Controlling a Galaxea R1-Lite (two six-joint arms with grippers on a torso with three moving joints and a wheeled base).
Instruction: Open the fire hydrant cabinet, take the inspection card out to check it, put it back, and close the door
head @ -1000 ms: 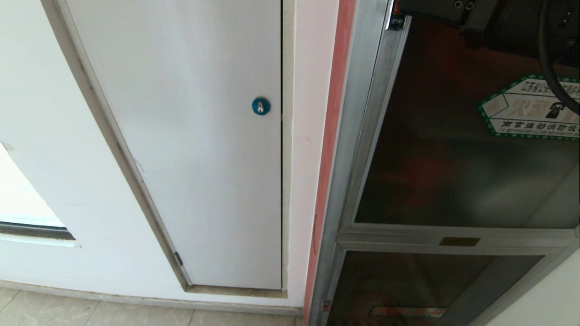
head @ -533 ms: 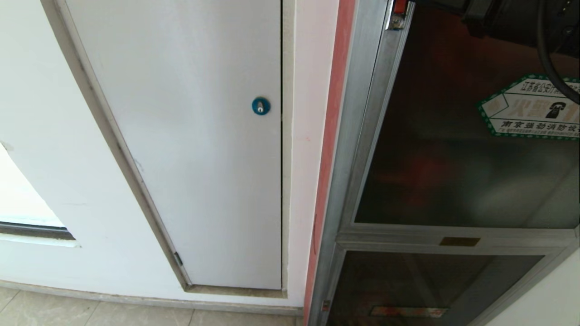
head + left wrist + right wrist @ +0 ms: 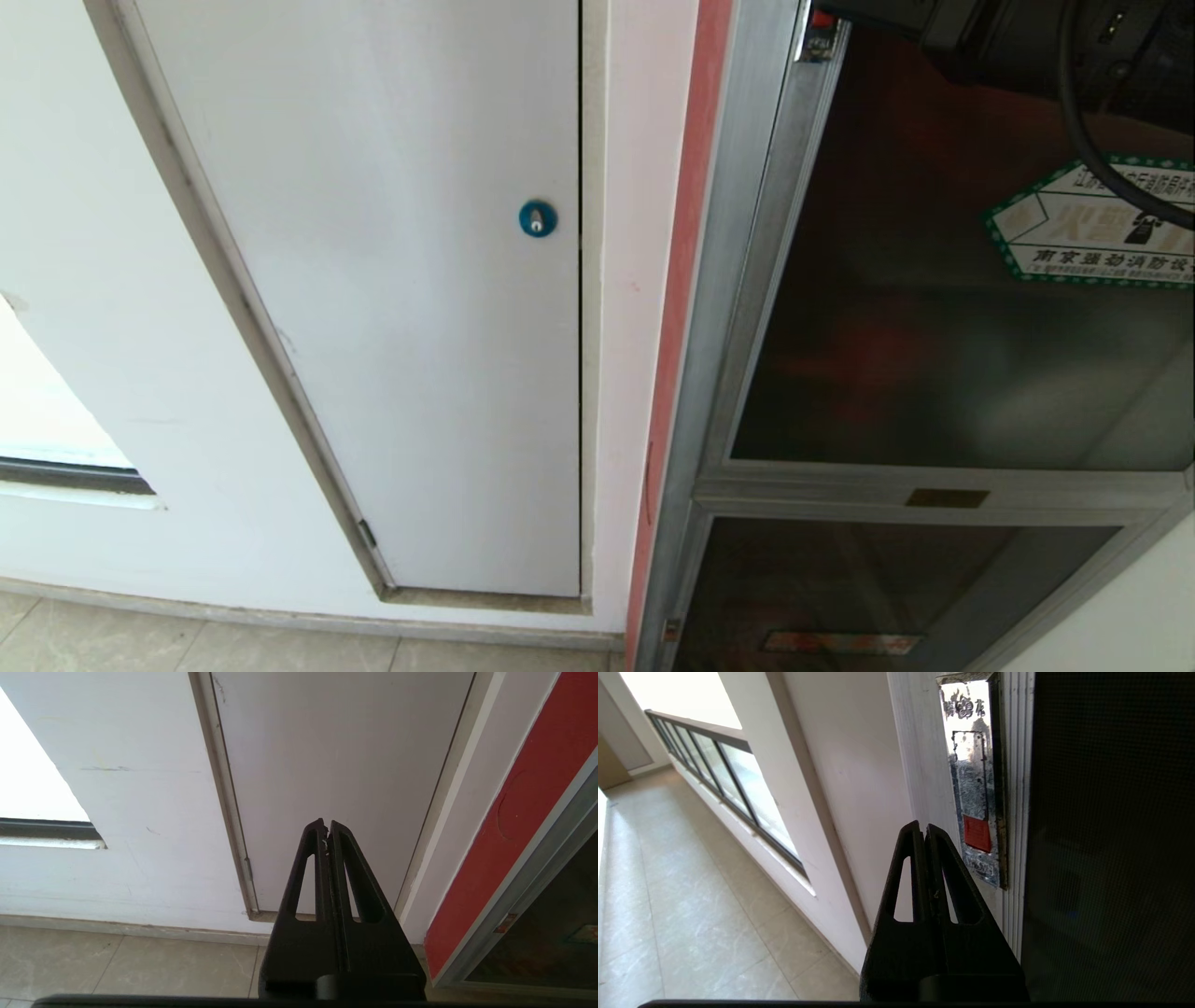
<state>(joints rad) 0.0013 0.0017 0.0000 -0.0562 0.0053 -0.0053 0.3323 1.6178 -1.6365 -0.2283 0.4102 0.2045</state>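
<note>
Since the earlier frame the black arm body at the top corner of the head view has shifted a little toward the white panel, and its cable now hangs further over the sticker; the cabinet, wall and floor kept their place.

The fire hydrant cabinet (image 3: 747, 280) stands with its long axis vertical, directly beside the white panel with the blue round lock (image 3: 538, 218). Its door (image 3: 934, 327), dark tinted glass in a silver frame, lies flush in the frame, closed, with the green-edged hexagonal sticker (image 3: 1092, 229) on the glass. A red strip (image 3: 686, 280) runs along the cabinet's edge next to the panel. Below the door sits a smaller dark glass panel (image 3: 887, 579).

The right hand (image 3: 923, 828) has its fingers pressed together and holds nothing. It points at the door's frame edge, near a metal latch plate with a red tab (image 3: 976, 833). On the panel side of this edge the corridor floor (image 3: 691, 905) gives free room.

The left hand (image 3: 326, 825), fingers also together and empty, is low before the white panel, away from the cabinet.
</note>
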